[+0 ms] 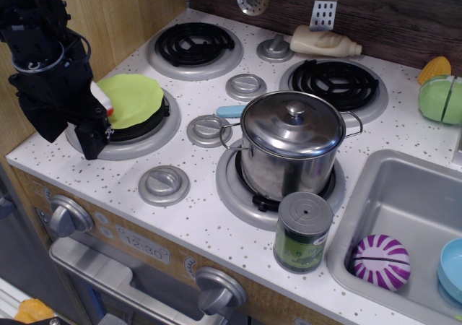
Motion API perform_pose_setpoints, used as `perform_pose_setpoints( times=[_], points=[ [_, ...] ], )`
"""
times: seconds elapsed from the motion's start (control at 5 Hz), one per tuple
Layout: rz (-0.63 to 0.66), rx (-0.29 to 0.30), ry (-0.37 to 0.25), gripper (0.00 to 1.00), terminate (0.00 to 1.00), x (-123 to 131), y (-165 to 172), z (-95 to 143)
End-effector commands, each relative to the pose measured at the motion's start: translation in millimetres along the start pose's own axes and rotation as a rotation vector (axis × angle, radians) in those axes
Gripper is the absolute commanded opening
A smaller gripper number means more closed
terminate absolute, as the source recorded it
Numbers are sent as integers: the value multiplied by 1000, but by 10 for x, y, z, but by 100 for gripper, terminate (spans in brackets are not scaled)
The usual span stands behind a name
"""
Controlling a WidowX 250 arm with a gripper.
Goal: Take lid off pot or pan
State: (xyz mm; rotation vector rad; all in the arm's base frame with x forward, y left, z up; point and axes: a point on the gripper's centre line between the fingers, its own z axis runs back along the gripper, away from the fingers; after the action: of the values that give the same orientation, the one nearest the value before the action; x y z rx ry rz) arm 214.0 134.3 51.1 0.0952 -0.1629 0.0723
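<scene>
The shiny steel pot (pixel 283 167) stands on the front right burner, with thin wire loop handles at its sides. The domed steel lid (pixel 292 125) sits on the pot and covers it fully, its small knob (pixel 294 110) at the centre. My black gripper (pixel 94 141) is far to the left, low over the front left burner's edge, well apart from the pot. Its fingers point down and are open. A white thing with a red end shows right by them.
A lime-green disc (pixel 131 100) lies on the front left burner beside the gripper. A grey-and-green tin can (pixel 303 232) stands right in front of the pot. Flat grey stove knobs (pixel 208 130) lie between the burners. The sink (pixel 404 195) at right holds a purple-white ball (pixel 380 261).
</scene>
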Motion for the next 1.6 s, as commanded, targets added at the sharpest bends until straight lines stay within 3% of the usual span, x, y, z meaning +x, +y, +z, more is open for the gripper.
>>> perform_pose_setpoints(
  times=[0.0, 0.2, 0.6, 1.0, 1.2, 1.4],
  points=[
    [0, 0, 0, 100, 0, 0, 0, 0],
    [27, -12, 34, 100, 0, 177, -307, 350],
    [68, 42, 21, 100, 0, 650, -989, 893],
    [71, -4, -53, 100, 0, 1023, -1503, 827],
    [67, -48, -71, 100, 0, 1068, -1709, 754],
    [48, -32, -87, 100, 0, 1061, -1780, 744]
  ],
)
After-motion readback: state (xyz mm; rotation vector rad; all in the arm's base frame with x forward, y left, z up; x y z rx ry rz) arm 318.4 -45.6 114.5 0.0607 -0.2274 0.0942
